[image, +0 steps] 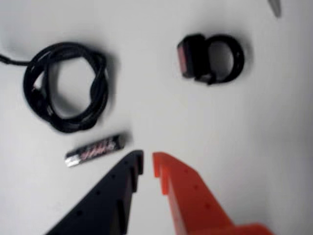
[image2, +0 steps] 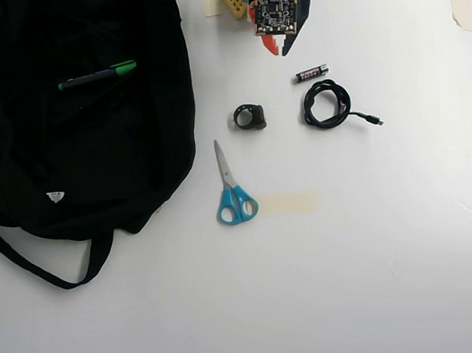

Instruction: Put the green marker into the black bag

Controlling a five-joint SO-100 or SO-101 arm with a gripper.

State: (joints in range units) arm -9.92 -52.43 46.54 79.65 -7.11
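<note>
Start with the black bag (image2: 87, 155): in the overhead view it sprawls over the left of the white tabletop (image2: 375, 280), straps trailing toward the lower edge, and it takes up more room than everything else together. The green marker (image2: 97, 75) lies on top of its fabric near the upper part, green cap pointing right. You can't tell from here whether it sits on the cloth or partly in an opening, so judge the task by that.

The scissors (image2: 231, 189) lie mid-tabletop, blades pointing up the picture, clear of the bag. The coiled cable (image2: 327, 104) sits to the right, with the small black ring-shaped piece (image2: 250, 116) between it and the scissors. The battery (image: 95, 149) lies just above the cable, close to the arm.

Your claw (image: 148, 164) is moving at the top edge, well apart from the marker, its black and orange fingers nearly together and holding nothing.
</note>
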